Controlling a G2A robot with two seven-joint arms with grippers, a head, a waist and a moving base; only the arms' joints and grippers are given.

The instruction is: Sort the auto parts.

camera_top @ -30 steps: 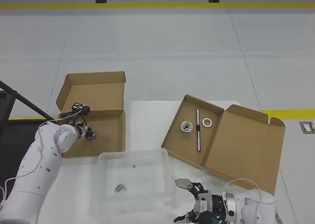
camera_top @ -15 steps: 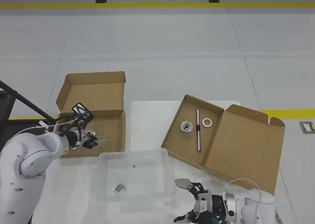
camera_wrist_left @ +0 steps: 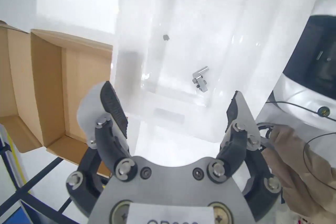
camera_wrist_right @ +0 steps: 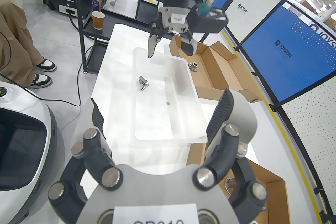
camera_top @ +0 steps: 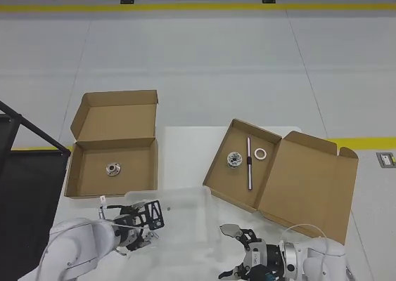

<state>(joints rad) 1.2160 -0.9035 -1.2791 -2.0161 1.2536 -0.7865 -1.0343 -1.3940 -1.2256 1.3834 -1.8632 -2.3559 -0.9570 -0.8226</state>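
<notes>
A clear plastic bin [camera_top: 183, 200] sits at the table's front. In it lie a small metal bracket [camera_wrist_left: 200, 78] [camera_wrist_right: 143, 82] and a tiny dark piece [camera_wrist_left: 166, 37] [camera_wrist_right: 168, 103]. My left gripper [camera_top: 145, 228] [camera_wrist_left: 174, 109] [camera_wrist_right: 170, 49] hangs open above the bin's left end, over the bracket, holding nothing. A round metal flange [camera_top: 114, 168] [camera_wrist_right: 193, 66] lies in the left cardboard box [camera_top: 85, 179]. My right gripper [camera_top: 234, 251] [camera_wrist_right: 162, 117] stands open and empty just outside the bin's right end.
The right cardboard box [camera_top: 219, 172] holds a bearing [camera_top: 235, 160], a thin rod [camera_top: 251, 172] and a white ring [camera_top: 261, 152]; its lid lies open to the right. A black rack [camera_wrist_right: 86, 25] with a cup and a bottle stands off the table's left side.
My left arm has swung from the left box to above the bin's left end, leaving the round flange in the box. The right arm has not moved.
</notes>
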